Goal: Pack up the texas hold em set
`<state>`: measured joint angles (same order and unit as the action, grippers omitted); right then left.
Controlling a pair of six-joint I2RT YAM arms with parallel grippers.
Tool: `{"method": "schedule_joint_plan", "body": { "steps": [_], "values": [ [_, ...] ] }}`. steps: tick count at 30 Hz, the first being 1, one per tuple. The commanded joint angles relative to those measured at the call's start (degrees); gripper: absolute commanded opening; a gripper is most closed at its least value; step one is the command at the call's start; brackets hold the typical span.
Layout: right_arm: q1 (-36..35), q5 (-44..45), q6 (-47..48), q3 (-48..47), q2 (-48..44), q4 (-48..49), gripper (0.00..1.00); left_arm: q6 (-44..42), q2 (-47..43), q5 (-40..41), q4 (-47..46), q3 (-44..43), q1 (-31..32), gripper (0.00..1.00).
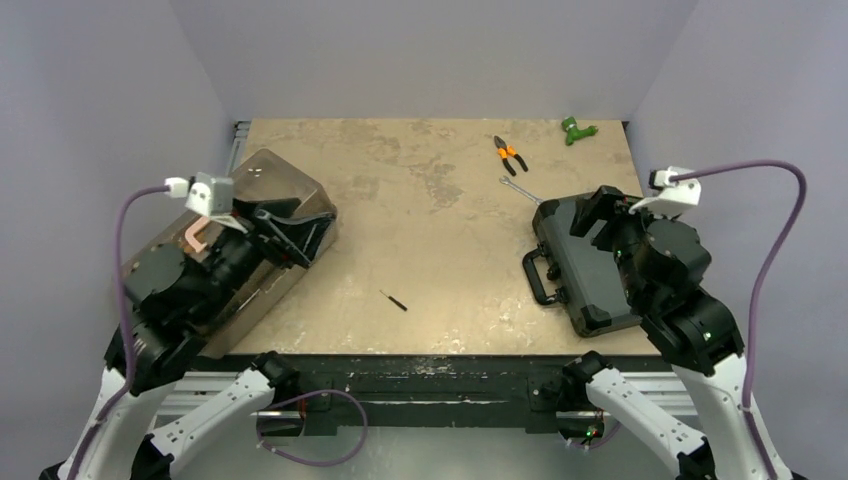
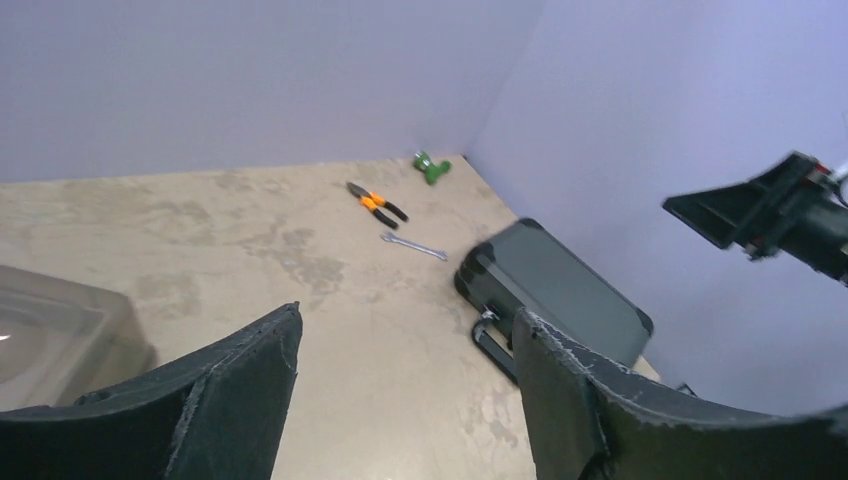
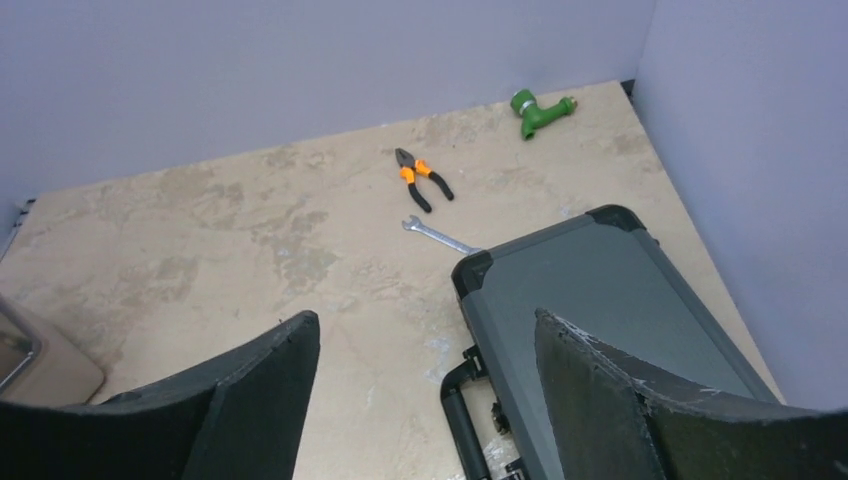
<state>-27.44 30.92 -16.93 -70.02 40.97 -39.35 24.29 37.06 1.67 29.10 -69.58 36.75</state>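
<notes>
left tool (image 2: 405,320) is wide, nothing btwn its fingers, hanging over the brown toolbox (image 1: 290,190) at the left of the tabletop (image 1: 420,230). right tool (image 3: 428,320) is also spread w/ nothing held, poised above the black case (image 1: 578,268), not touching it. case lies flat near the right edge, lid down, handle (image 1: 535,275) facing the middle. no chips, cards or buttons show outside it, so packing looks about done imo. can't tell if it's fastened shut. next move prob calls for pressing along the handle side to lock it, else pulling both arms clear. pliers (image 1: 510,155) & wrench (image 1: 520,190) beyond the case aren't part of the set.
</notes>
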Motion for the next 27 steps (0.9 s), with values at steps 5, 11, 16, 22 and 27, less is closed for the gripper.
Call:
{"method": "schedule_joint_plan", "body": {
  "steps": [5, 11, 16, 22, 27],
  "values": [
    [-0.2, 5.6, 3.6, -3.2, -3.9, -1.5, 0.99, -5.5, -5.2, 15.5, 7.6, -5.6, -0.3, 0.96],
    [-0.2, 10.0, 3.6, -5.6, -4.2, -4.1, 0.99, -7.4, -8.0, 19.5, 9.1, -8.5, -0.3, 1.00],
    [-0.2, 10.0, 5.3, -6.0, -7.1, -2.9, 0.99, -8.8, -10.1, 22.0, 9.1, -9.7, -0.3, 1.00],
    [-0.2, 8.9, 6.6, -5.5, -9.6, -1.3, 0.99, -8.7, -11.5, 24.2, 9.8, -9.7, -0.2, 1.00],
    [-0.2, 6.6, 6.1, -4.3, -9.6, -0.5, 0.99, -7.6, -11.3, 24.0, 10.6, -9.5, -0.2, 1.00]
  ]
}}
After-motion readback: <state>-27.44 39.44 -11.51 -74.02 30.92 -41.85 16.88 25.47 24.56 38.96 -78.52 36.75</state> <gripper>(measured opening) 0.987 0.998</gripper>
